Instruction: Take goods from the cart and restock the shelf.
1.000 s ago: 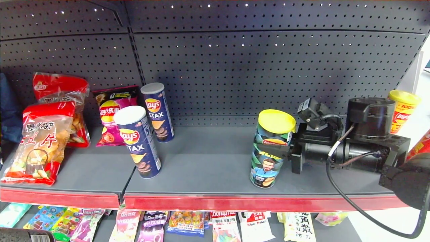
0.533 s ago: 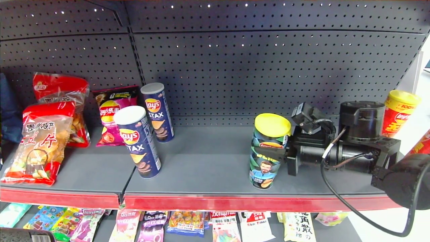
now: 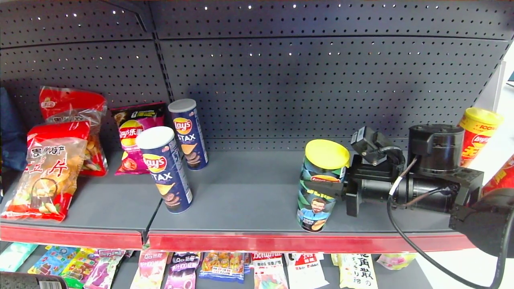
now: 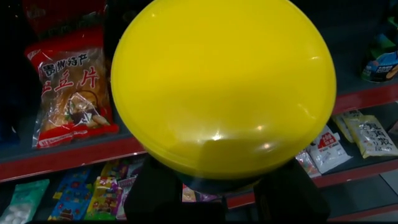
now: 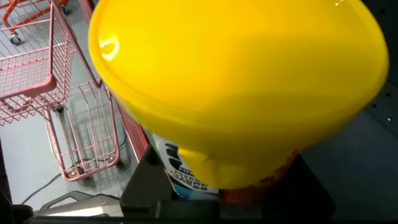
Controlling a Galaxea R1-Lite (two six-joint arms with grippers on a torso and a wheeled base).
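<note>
- Nearest the robot, the left gripper point(image 4: 217, 200) holds a yellow-lidded can point(image 4: 221, 87) out in front of the shelving. Its fingers point(image 4: 163, 198) are closed on the body from both sides, just under the lid.
- At the front of the shelf point(image 3: 257, 241), right of the middle and just behind the red lip, the green canister point(image 3: 319, 200) stands upright. Whether its base already rests on the board cannot be told.
- The right gripper point(image 3: 315, 182) comes at it level from the robot's right. Its fingers point(image 3: 330, 186) are clamped around the canister's middle, below the yellow lid.
- Handling, as a judgement:
  - It is probably a light snack tube with stiff walls, though a hard squeeze could dent it.
  - The glossy wrap looks slippery, so a firm mid-body hold like this one suits it.
  - The press-on lid is no place to grip, since it could pop off.
  - Tall and narrow, it would tip easily if let go while tilted or nudged as the fingers open.
- Farther back, well to the left, stand a nearer blue tube point(image 3: 165, 170) and a farther blue tube point(image 3: 188, 134), with red snack bags point(image 3: 44, 172) to the left of them.
- At the far right, behind the right arm, stands a red canister point(image 3: 478, 134) past the right end of the pegboard point(image 3: 281, 80).
</note>
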